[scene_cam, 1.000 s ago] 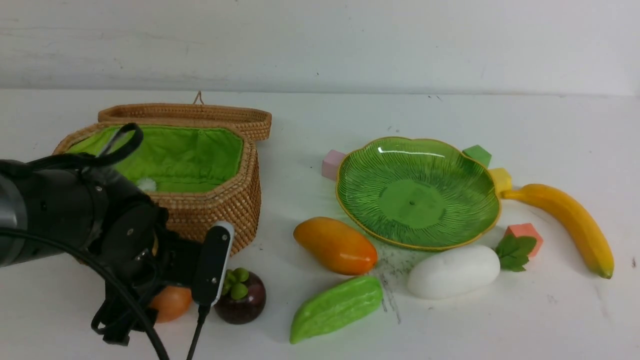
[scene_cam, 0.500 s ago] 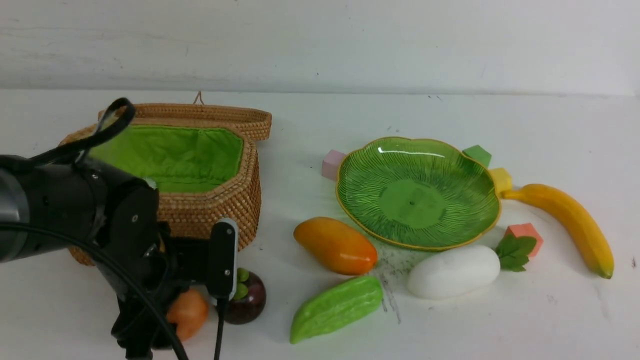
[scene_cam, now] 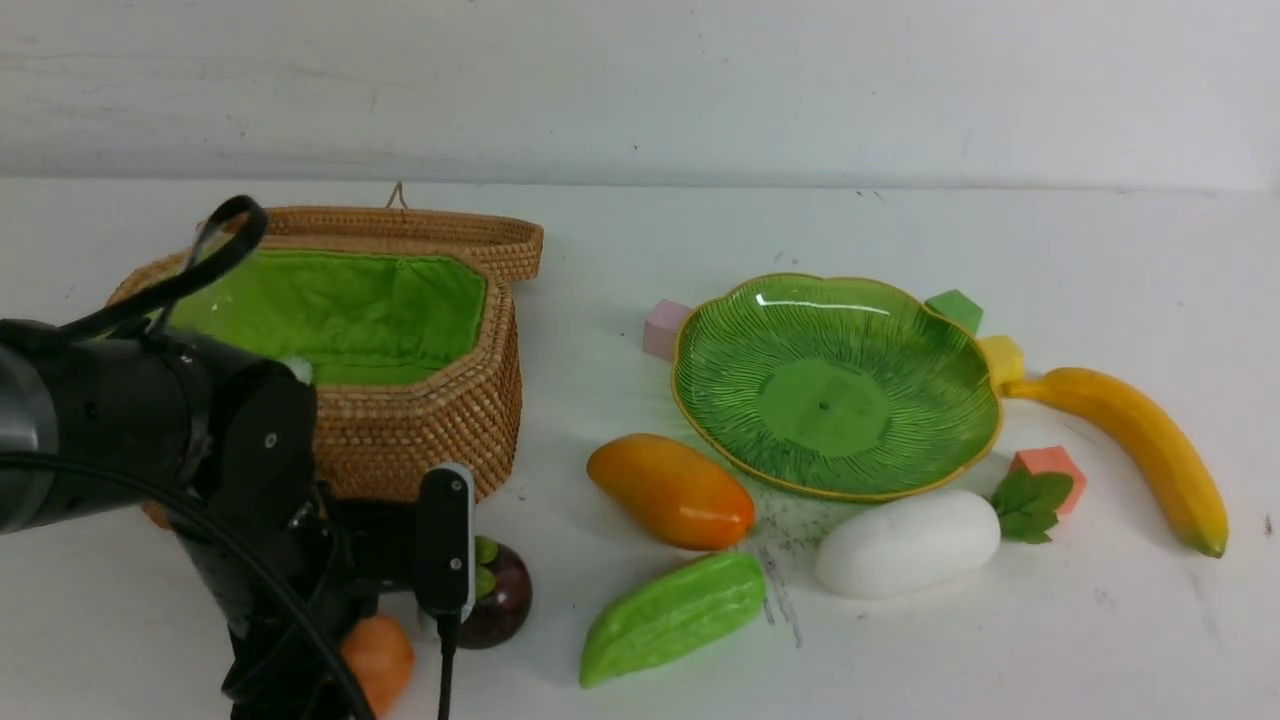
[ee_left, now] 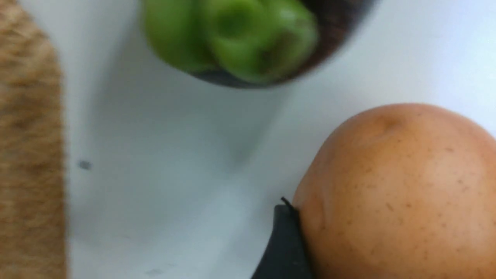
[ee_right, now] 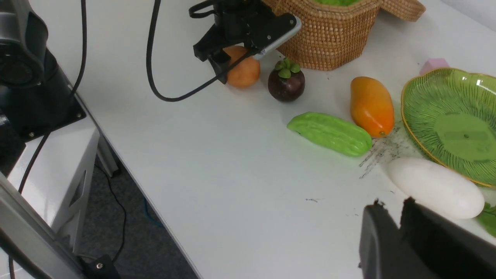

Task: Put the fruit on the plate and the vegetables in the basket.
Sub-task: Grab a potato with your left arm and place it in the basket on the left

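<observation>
My left gripper [scene_cam: 345, 675] stands open low over the brown-orange potato [scene_cam: 380, 660], just in front of the basket [scene_cam: 430, 410]. One dark finger [ee_left: 285, 240] touches the potato [ee_left: 399, 193]; the other finger is hidden. The dark-purple mangosteen [scene_cam: 500, 595] sits right beside it. The mango [scene_cam: 670, 492], green gourd [scene_cam: 672, 617] and white radish [scene_cam: 905, 545] lie in front of the empty green plate [scene_cam: 835, 385], and the banana [scene_cam: 1140, 445] lies to the plate's right. My right gripper [ee_right: 391, 211] is shut and empty, held up high.
The wicker lid [scene_cam: 400, 232] lies open behind the basket. Pink [scene_cam: 666, 328], green [scene_cam: 955, 308], yellow [scene_cam: 1002, 360] and salmon [scene_cam: 1050, 470] cubes ring the plate. The table's near edge [ee_right: 128, 162] drops to the floor in the right wrist view.
My left gripper has come down and turned over the potato. The potato has shifted a little right and toward the table's near edge. The other items have not moved.
</observation>
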Action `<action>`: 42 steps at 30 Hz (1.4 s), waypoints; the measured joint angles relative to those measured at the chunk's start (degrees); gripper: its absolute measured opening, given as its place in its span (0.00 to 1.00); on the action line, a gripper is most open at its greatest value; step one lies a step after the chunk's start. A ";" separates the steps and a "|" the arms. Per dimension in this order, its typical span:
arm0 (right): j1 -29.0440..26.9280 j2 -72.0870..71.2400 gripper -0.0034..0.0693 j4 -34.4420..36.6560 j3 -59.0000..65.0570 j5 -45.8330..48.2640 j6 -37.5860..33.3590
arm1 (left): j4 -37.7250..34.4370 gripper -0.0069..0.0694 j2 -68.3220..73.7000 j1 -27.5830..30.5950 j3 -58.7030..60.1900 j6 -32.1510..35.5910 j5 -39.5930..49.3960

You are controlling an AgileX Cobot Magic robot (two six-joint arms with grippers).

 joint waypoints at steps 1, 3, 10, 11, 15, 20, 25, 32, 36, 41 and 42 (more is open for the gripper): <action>0.00 0.00 0.18 0.00 0.00 0.00 0.00 | -0.57 0.82 -1.05 0.00 0.15 -0.67 1.42; 0.00 0.00 0.18 0.00 0.00 -0.39 0.00 | -2.02 0.82 -4.28 0.00 0.26 -2.79 3.26; 0.00 0.00 0.18 0.23 0.00 -6.02 0.00 | -1.13 0.82 -19.48 0.00 -2.59 -17.75 -1.66; 0.00 0.00 0.18 0.23 0.00 -7.11 0.00 | 0.69 0.82 -21.32 0.00 -3.57 -20.99 -3.91; 0.00 0.00 0.18 0.43 0.00 -10.90 0.36 | 10.50 0.82 -23.22 0.52 -7.48 -30.81 -11.83; 0.00 0.00 0.18 0.48 0.00 -12.99 2.12 | 24.51 0.82 -15.08 5.54 -12.39 -44.21 -18.18; 0.00 0.00 0.18 0.48 0.00 -12.99 2.36 | 31.12 0.84 -8.93 6.91 -13.94 -51.07 -18.68; 0.00 0.00 0.18 1.10 0.00 -13.09 2.58 | 33.50 0.97 -8.01 6.91 -14.05 -54.71 -18.74; 0.00 0.00 0.18 1.05 0.00 -13.26 2.58 | 33.36 0.94 -9.12 6.78 -14.12 -54.83 -18.62; 0.00 0.00 0.18 1.05 0.00 -13.33 2.58 | 27.98 0.81 -12.37 3.26 -14.12 -58.90 -16.47; 0.00 0.00 0.18 1.05 0.00 -13.33 2.58 | 25.79 0.76 -13.17 1.81 -14.15 -61.00 -15.75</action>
